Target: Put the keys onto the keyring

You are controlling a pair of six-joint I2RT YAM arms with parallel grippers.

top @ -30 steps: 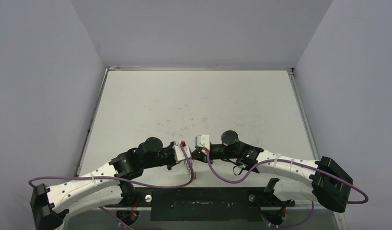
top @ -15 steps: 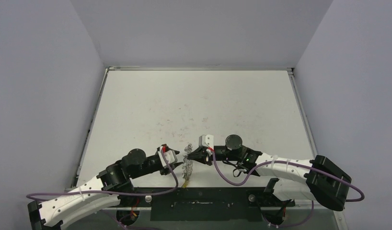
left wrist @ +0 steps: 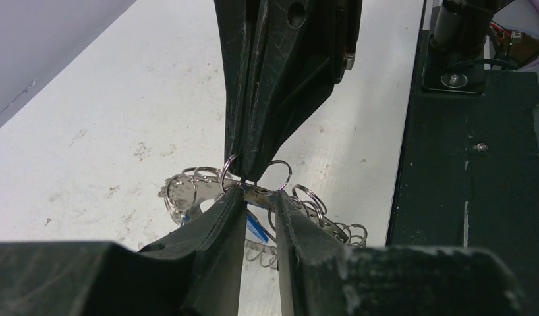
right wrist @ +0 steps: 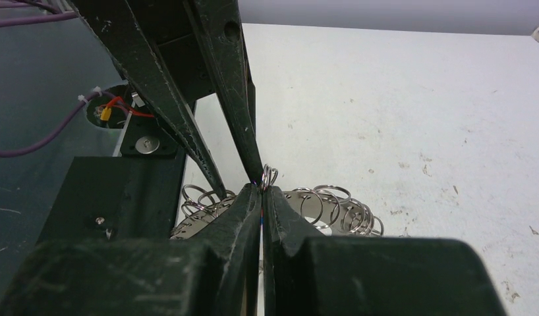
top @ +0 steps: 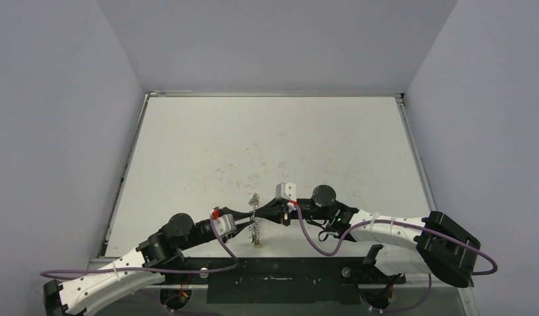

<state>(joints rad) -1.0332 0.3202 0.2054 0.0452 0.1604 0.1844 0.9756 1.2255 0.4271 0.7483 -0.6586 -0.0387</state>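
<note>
The two arms meet well above the near edge of the white tabletop (top: 267,145), just ahead of the black base plate (top: 273,280). Between them the keyring (top: 255,220) stands on edge, off the surface, its band fringed with many small wire loops.

The right hand (right wrist: 261,191) is pinched tight, its fingertips meeting on one small wire loop (right wrist: 268,176) at the top of the ring. The rest of the band spreads to the left and right behind the fingers in the right wrist view.

The left hand (left wrist: 260,197) comes in from the opposite side with its fingers only narrowly apart. The ring's metal band lies across the gap at the tips. It cannot be told whether the pads press on it.

A blue key tag (left wrist: 255,225) shows through that gap, hanging below the band. In the top view a small yellowish tag (top: 257,245) dangles at the ring's lower end, close to the tabletop's near edge. No keys can be made out.
</note>
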